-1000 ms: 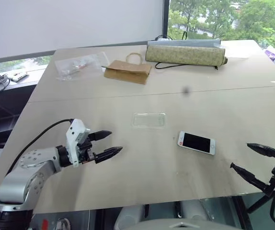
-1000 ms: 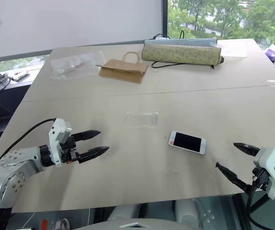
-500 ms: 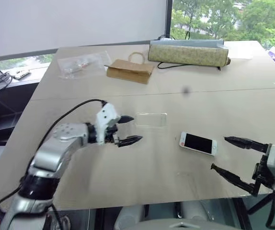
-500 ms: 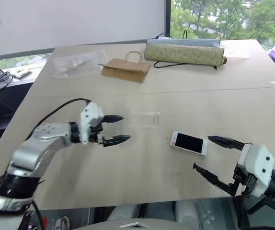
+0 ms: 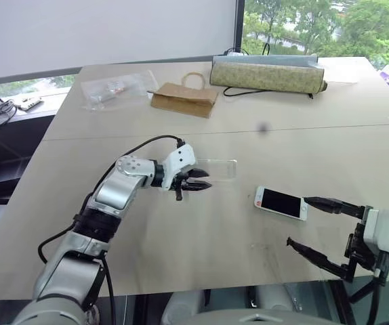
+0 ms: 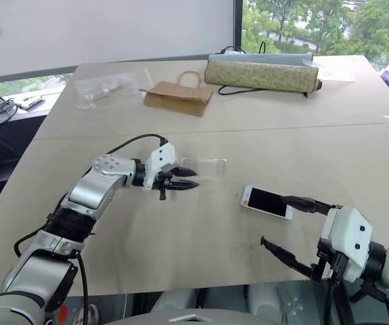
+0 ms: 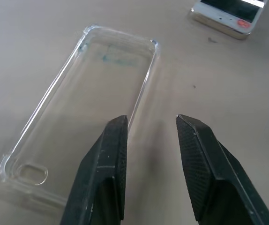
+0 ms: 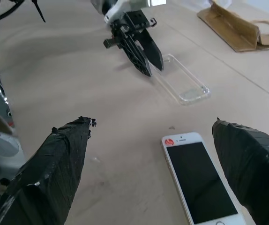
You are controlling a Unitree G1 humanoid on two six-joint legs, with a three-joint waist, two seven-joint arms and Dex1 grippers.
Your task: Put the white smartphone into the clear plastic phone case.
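The white smartphone (image 5: 280, 202) lies flat, black screen up, on the table right of centre, with its red mark at the end toward the case. The clear plastic phone case (image 5: 218, 167) lies open side up just to its upper left. My left gripper (image 5: 206, 179) hovers low at the case's left end. In the left wrist view its fingers (image 7: 111, 154) stand a narrow gap apart over the case's (image 7: 87, 103) long rim, holding nothing. My right gripper (image 5: 300, 221) stands wide open just right of the phone (image 8: 200, 180), one finger tip beside the phone's right end.
At the far side lie a crinkled clear bag of small items (image 5: 116, 90), a brown paper bag (image 5: 181, 98) and a long patterned roll (image 5: 265, 76) with a black cord. The table's front edge runs just below my right gripper.
My left gripper has swung right and forward from the table's near left to the case's end, and its fingers have narrowed. My right gripper has shifted left toward the phone, still wide open.
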